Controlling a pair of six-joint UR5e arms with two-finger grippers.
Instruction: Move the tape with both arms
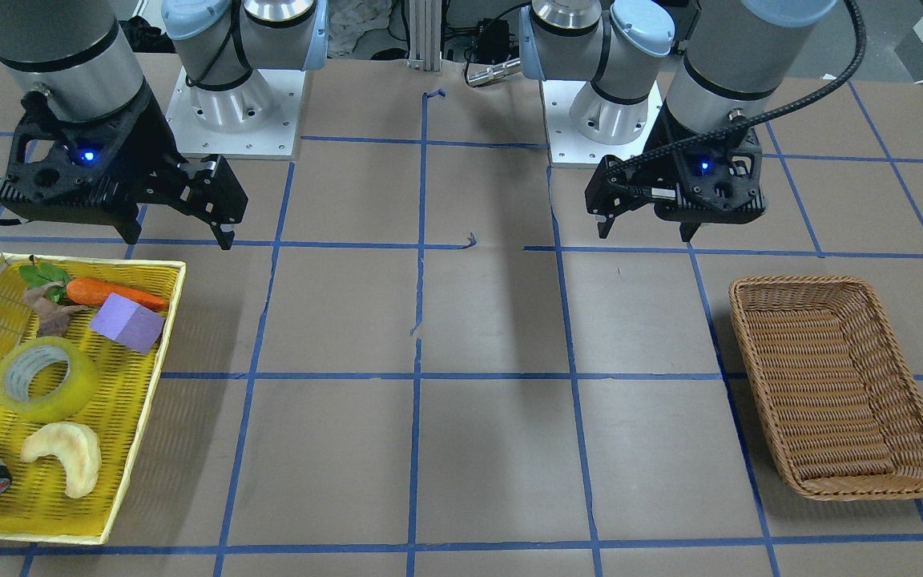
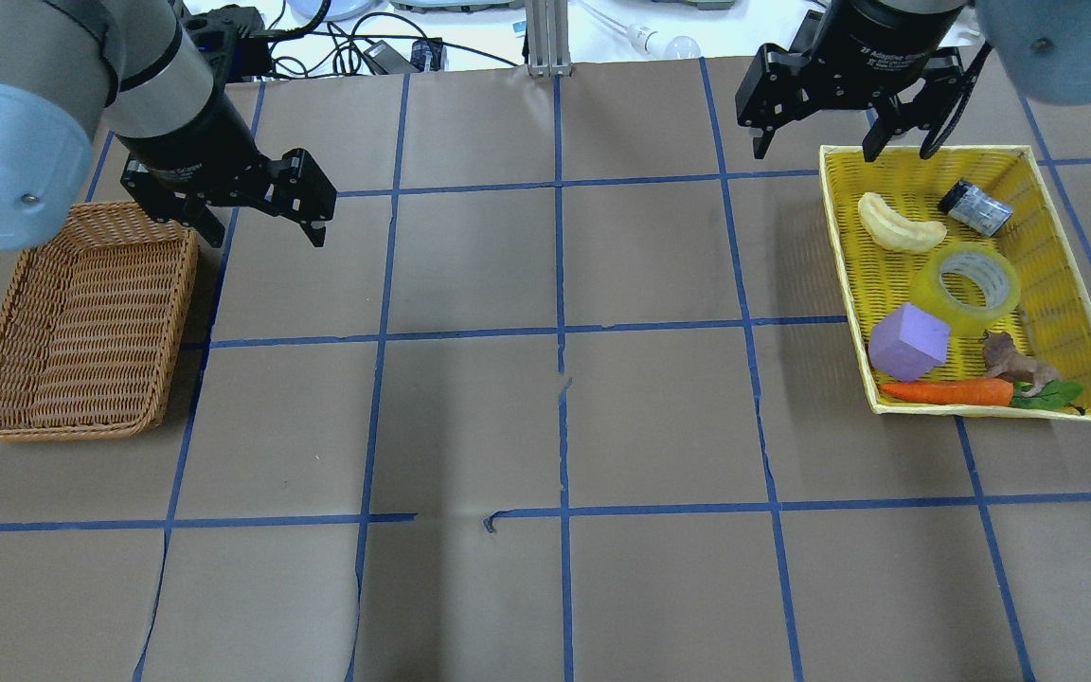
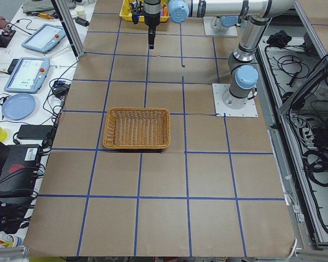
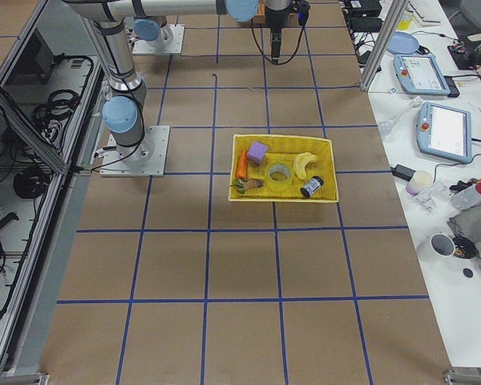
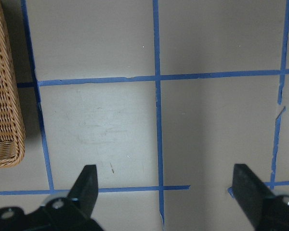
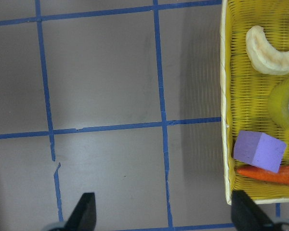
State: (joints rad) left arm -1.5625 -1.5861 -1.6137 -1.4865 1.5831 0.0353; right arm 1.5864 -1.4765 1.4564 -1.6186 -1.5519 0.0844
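The tape (image 1: pixel 77 386), a wide translucent yellow roll with a white core, lies flat in the yellow tray (image 1: pixel 151 385), between a purple block and a pale banana-shaped piece. It also shows in the overhead view (image 2: pixel 930 290) and at the right edge of the right wrist view (image 6: pixel 282 102). My right gripper (image 2: pixel 815 152) is open and empty, hovering by the tray, apart from the tape. My left gripper (image 2: pixel 266 237) is open and empty, above the table beside the wicker basket (image 2: pixel 81 332).
The tray also holds a purple block (image 2: pixel 905 343), a carrot (image 2: pixel 945 391), a brown toy figure (image 2: pixel 1014 362), a pale banana-shaped piece (image 2: pixel 898 227) and a small grey cylinder (image 2: pixel 976 206). The brown paper table carries a blue tape grid (image 2: pixel 560 332).
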